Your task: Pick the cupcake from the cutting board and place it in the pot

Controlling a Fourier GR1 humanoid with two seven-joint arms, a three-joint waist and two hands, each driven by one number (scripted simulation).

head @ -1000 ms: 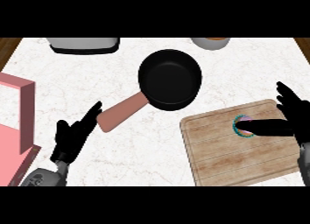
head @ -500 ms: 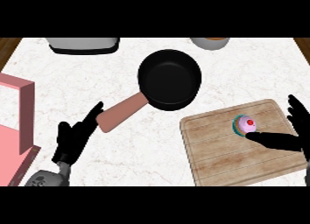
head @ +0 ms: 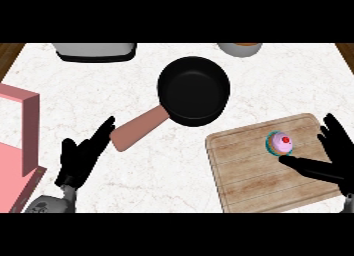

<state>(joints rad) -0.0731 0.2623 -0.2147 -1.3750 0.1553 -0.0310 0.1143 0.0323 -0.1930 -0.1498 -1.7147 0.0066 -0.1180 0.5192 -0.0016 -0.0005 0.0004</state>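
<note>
The cupcake (head: 279, 142), pink frosting with a red cherry in a teal wrapper, stands on the wooden cutting board (head: 246, 170) at the right. My right hand (head: 341, 160) is open just right of and below the cupcake, thumb pointing left under it, not touching it. The black pot (head: 194, 90) with a tan handle (head: 138, 130) lies in the middle of the counter, up and left of the board. At the lower left my left hand (head: 80, 160) rests open, fingers up.
A pink rack or frame (head: 17, 140) stands at the left edge. A grey appliance (head: 95, 50) sits at the back left and a small bowl (head: 240, 48) at the back right. White marble counter lies between pot and left hand.
My right hand has drawn back to the right and down off the cupcake, uncovering it. The cupcake, the pot and my left hand have stayed where they were.
</note>
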